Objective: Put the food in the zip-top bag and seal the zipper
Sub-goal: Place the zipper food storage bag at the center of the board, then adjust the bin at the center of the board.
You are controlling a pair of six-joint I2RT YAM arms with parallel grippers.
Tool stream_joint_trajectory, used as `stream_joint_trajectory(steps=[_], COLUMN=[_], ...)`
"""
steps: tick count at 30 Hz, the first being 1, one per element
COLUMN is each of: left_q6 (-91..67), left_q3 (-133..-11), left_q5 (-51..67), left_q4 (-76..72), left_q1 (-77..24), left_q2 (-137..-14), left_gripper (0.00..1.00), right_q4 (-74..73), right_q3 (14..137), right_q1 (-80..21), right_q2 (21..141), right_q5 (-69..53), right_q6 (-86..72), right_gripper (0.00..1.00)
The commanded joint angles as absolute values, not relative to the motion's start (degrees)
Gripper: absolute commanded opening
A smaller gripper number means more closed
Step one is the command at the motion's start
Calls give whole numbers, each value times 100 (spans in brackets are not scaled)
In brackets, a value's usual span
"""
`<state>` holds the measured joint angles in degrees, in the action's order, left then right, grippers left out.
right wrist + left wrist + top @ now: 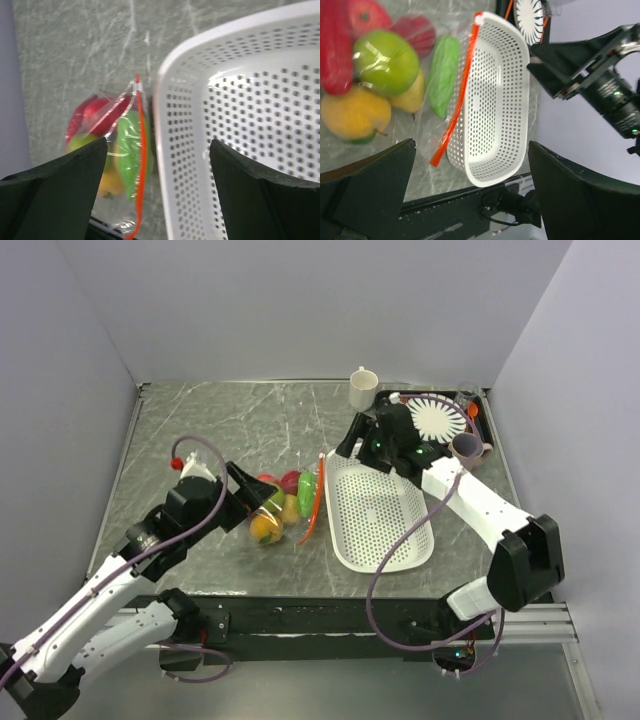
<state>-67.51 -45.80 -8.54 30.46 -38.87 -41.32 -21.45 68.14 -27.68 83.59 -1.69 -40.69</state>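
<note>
On the grey marbled desk point(200, 420), the left arm point(150, 540) reaches toward the zip-top bag point(285, 505), its jaws spread wide and holding nothing; the wrist view shows both fingers clear of the plastic.

The clear, crinkled bag lies flat just left of the white perforated basket point(380, 510). The food is packed inside it:
- a red chilli point(335, 50) and a red apple point(365, 15) at the left
- a glossy green apple point(385, 62) above a yellow-orange fruit point(355, 112)
- a smaller yellow piece point(410, 97)
- a green cucumber point(444, 72) nearest the zipper point(457, 95)

The orange-red strip reads as one curved line along the bag's right edge, just beside the basket's rim. Its white slider point(479, 19) sits at the far end. Whether the seal is complete cannot be told.

The basket's holed floor shows throughout. The right arm's jaws hang above its far left corner, opened wide and gripping nothing. Behind stand a white cup point(362, 388), a striped plate point(440, 418) and a purple mug point(467, 448).
</note>
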Motion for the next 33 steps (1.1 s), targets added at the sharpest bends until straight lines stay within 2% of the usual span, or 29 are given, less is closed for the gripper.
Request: stream_joint_trajectory(steps=[1,5,10,17,23,33], left_q6=[-5521,-4827,-4360,-4122,-4253,-4263], left_q3=[-5553,-5976,-6152,-6662,-6583,-6495], left_q5=[-932,-230,633,18,-719,-975], left_q4=[3146,3410,3349,3796,3709,3402], left_q1=[-3771,-2992,-2128,-2004,-1995,-1995], left_q2=[-4603,-5211,-5615,-6108,-5898,-5748], left_gripper=[99,99,99,99,99,99], right_q4=[-2426,-2399,-2364,-2417,-2338,-2057], right_q3=[6347,5793,5125,4571,4229,3876], right_q1=[-2567,-2347,-1970,-1627,-1556,-1547], right_q2=[7850,7357,6725,5952,5284,4755], right_q5=[246,299,343,791,1239,1696], right_q6=[-3648,-3542,-3489,-3209,-3085,-3014], right_gripper=[93,98,100,100,100,100])
